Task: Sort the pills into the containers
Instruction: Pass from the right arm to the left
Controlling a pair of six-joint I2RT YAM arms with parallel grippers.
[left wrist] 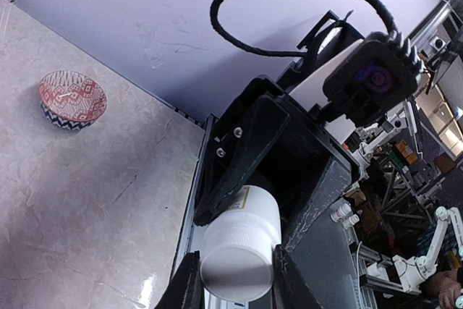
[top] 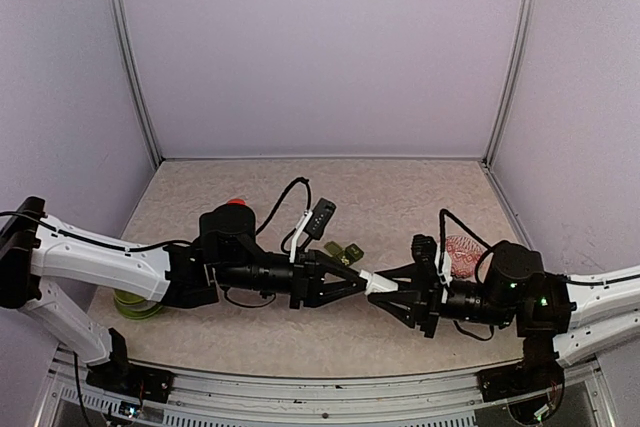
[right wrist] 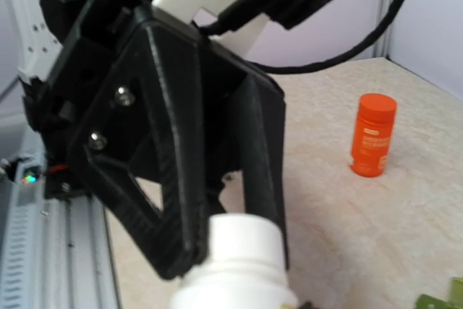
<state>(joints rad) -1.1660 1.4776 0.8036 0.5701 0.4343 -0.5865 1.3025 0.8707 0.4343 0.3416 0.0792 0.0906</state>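
A white pill bottle point(top: 375, 283) is held in the air between both arms, above the table's front middle. My left gripper point(top: 361, 280) is shut on its ribbed white cap, which the left wrist view shows between my fingertips point(left wrist: 235, 280). My right gripper point(top: 393, 293) is shut on the bottle's body point(right wrist: 231, 273), with my own fingers below that frame's edge. The dark green strip of containers point(top: 345, 250) lies on the table just behind the left gripper, partly hidden by it. One corner of it shows in the right wrist view point(right wrist: 438, 299). No loose pills show.
A red-orange cylindrical bottle point(right wrist: 374, 135) stands upright behind the left arm point(top: 236, 204). A lime-green bowl point(top: 135, 304) sits at the front left under that arm. A red patterned bowl point(top: 462, 252) sits at the right, also in the left wrist view point(left wrist: 72, 99).
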